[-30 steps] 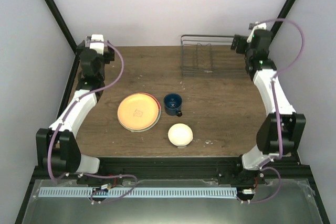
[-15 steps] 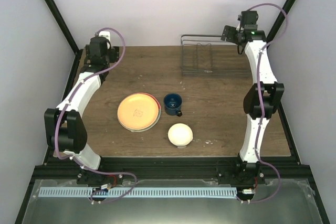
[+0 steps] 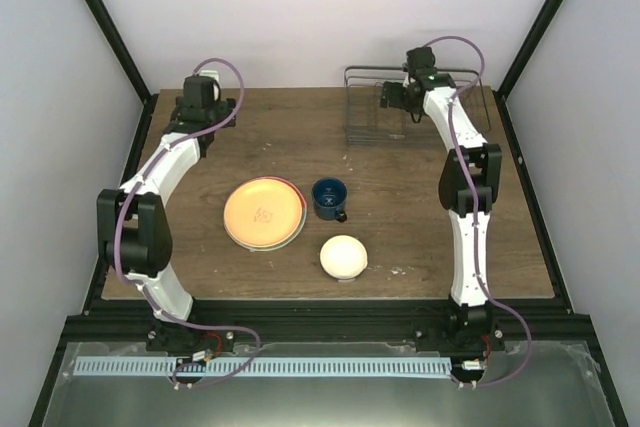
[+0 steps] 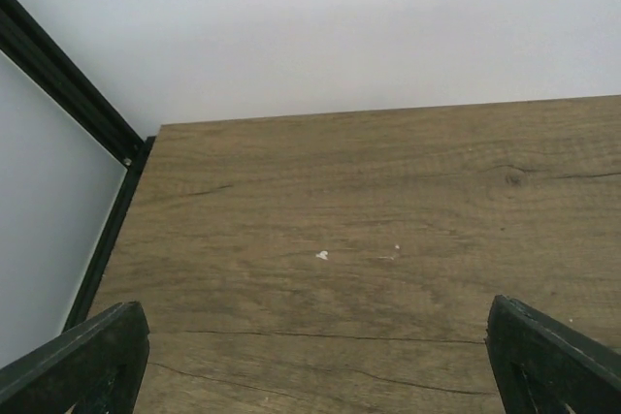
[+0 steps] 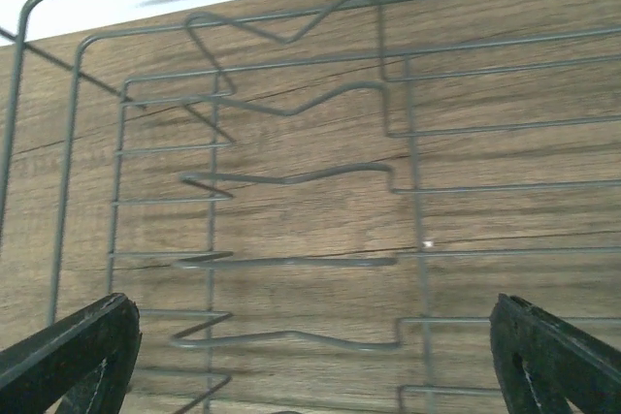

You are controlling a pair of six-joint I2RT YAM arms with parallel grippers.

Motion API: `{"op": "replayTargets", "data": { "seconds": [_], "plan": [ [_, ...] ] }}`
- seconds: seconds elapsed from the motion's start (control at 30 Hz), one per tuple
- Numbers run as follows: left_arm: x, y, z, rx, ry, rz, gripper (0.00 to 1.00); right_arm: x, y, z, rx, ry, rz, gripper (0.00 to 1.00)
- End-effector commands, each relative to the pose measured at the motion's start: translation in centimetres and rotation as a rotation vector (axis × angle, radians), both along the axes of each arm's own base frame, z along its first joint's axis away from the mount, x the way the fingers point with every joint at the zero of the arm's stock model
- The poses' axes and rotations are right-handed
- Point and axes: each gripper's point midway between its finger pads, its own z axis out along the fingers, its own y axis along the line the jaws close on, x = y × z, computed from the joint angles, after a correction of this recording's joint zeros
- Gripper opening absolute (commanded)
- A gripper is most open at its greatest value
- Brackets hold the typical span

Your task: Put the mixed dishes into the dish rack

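Left gripper [image 3: 203, 97] is parked way up at the far-left corner of the wooden table [image 3: 420, 207], fingers spread wide with nothing between them. Its wrist view shows only bare wood between the two black fingertips [image 4: 92, 356], so it's well apart from every dish.

Moving right, the orange-yellow plate [image 3: 263, 213] sits flat around the middle of the table, stacked on two more plates [image 3: 300, 219] that only show as slivers of rim on the right side. There's a bit of red and pale colour on those rims, but the pattern is too hidden to read. Just beside the stack on the right is the dark blue mug [image 3: 328, 197], upright, with its handle pointing toward the near side. The small cream-white bowl [image 3: 343, 257] sits a bit nearer and to the right of the stack.

Far right at the back is the wire dish rack [image 3: 360, 132], with nothing in it. The right gripper [image 3: 392, 97] hovers over it, fingers also wide apart and holding nothing. Its wrist camera looks down through the grey dividers [image 5: 291, 179] to the wood.

So progress looks like zero: all five dishes are on the table and none are in the rack. Neither arm is near a dish, so every pick and every placement is left to do.
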Motion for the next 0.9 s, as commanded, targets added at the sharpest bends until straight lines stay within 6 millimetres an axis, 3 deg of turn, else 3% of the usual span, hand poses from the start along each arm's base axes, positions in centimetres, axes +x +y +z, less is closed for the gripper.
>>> {"op": "replayTargets", "data": {
  "seconds": [0.0, 0.23, 0.53, 0.6, 0.87],
  "plan": [
    [1.0, -0.7, 0.2, -0.029, -0.015, -0.011, 0.97, 0.9, 2.4, 0.5, 0.002, -0.042, 0.034, 1.00],
    [1.4, -0.9, -0.5, -0.030, -0.003, -0.019, 0.97, 0.2, 2.9, -2.7, -0.047, 0.032, 0.019, 1.00],
    [0.8, -1.0, -1.5, -0.049, 0.020, -0.015, 0.97, -0.4, 1.8, -4.0, -0.116, 0.071, -0.012, 1.00],
    [0.6, -0.9, -1.7, -0.050, 0.030, -0.013, 0.97, -0.6, 1.9, -6.1, -0.120, 0.110, -0.004, 1.00],
    [-0.1, -1.1, -2.2, -0.075, 0.052, -0.012, 0.97, -2.3, 3.2, -8.2, -0.129, 0.193, -0.008, 1.00]
  ]
}}
